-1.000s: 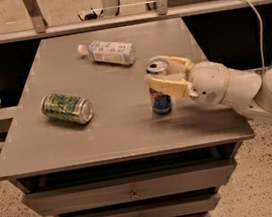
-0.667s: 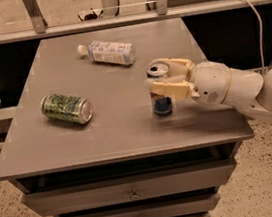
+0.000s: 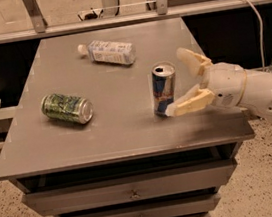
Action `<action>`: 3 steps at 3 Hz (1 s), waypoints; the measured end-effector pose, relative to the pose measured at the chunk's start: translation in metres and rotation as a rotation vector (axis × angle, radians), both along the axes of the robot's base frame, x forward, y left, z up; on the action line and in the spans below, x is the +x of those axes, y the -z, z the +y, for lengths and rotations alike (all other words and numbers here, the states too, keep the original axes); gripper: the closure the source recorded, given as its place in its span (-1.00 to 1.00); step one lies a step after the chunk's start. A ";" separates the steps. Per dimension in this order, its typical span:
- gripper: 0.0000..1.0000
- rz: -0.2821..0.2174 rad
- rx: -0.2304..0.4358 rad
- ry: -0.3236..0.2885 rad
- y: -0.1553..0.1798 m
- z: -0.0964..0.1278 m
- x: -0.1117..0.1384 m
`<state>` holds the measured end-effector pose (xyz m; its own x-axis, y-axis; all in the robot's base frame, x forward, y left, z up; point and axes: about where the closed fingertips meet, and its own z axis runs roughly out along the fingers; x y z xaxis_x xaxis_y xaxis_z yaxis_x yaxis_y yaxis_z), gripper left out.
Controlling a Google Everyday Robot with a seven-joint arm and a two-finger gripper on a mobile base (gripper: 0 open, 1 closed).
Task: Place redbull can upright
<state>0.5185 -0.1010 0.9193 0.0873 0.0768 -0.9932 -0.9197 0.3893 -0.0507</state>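
– Status, front to back pls?
– Counter (image 3: 121,150) front edge first, nothing to flag. Then the redbull can (image 3: 164,89), right of centre, standing upright on its base, pull-tab end up.
– Pincer?
– Pincer (image 3: 178,82) is just right of the can, jaws spread wide, nothing in them. A sec ago it was clamped round the can; now it's let go and backed off a bit. Near finger (image 3: 191,104) has its tip right by the can's base, can't tell if touching. Far finger (image 3: 192,61) is clear of the can.
– So done?
– Looks it, imo: can stands w/o support. Only risk is that near finger nudging the base on the way out, so pull straight back to the right.
– Rest?
– Green can (image 3: 67,108) on its side, left, well apart. Bottle (image 3: 108,52) lying down further back. Neither moved.
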 end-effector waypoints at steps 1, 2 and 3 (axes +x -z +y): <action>-1.00 0.005 -0.023 0.013 0.001 -0.010 -0.004; -1.00 -0.002 -0.121 0.101 -0.020 -0.056 -0.013; -1.00 -0.002 -0.106 0.082 -0.017 -0.045 -0.011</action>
